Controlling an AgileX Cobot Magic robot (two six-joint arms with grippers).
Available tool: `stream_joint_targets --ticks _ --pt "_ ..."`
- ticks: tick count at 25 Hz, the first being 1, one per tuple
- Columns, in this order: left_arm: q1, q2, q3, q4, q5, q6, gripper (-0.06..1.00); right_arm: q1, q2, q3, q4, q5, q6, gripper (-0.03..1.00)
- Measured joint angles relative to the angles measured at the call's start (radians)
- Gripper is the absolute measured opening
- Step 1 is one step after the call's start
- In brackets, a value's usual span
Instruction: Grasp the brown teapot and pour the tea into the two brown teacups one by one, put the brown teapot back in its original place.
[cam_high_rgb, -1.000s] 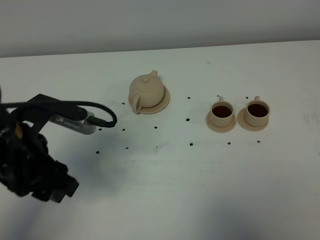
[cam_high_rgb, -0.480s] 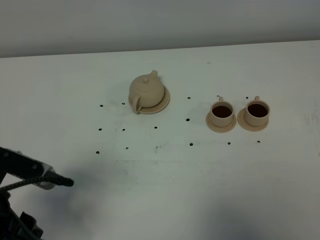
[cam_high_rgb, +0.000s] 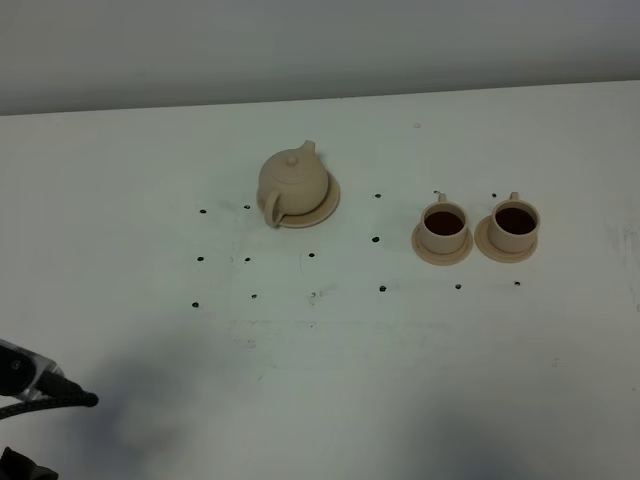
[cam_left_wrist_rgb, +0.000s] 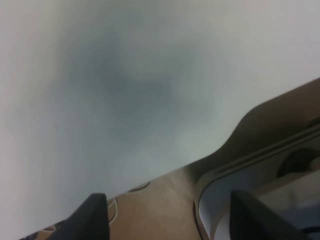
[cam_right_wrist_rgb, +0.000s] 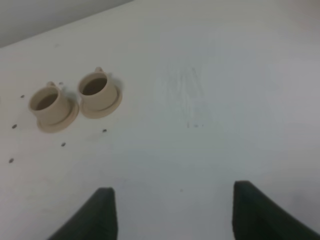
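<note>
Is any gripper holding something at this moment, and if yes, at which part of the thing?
Nothing is held. The left gripper and right gripper are both open and empty. The brown teapot sits on its saucer, untouched.

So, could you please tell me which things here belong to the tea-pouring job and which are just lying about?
Part of the job:
- round tan ceramic teapot on its wide tan saucer
- two small tan cups holding dark tea, each on a saucer

Lying about:
- nothing loose; only the white table
</note>
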Motion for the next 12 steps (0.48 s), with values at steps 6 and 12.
stream_joint_targets --ticks 6,12 --pt "0.085 -0.032 0.048 -0.018 -0.032 0.049 0.53 0.0 0.0 0.0 0.0 0.0 0.0 0.49" --pt "0.18 -0.077 0.05 -0.03 -0.04 0.059 0.53 0.0 0.0 0.0 0.0 0.0 0.0 0.49"
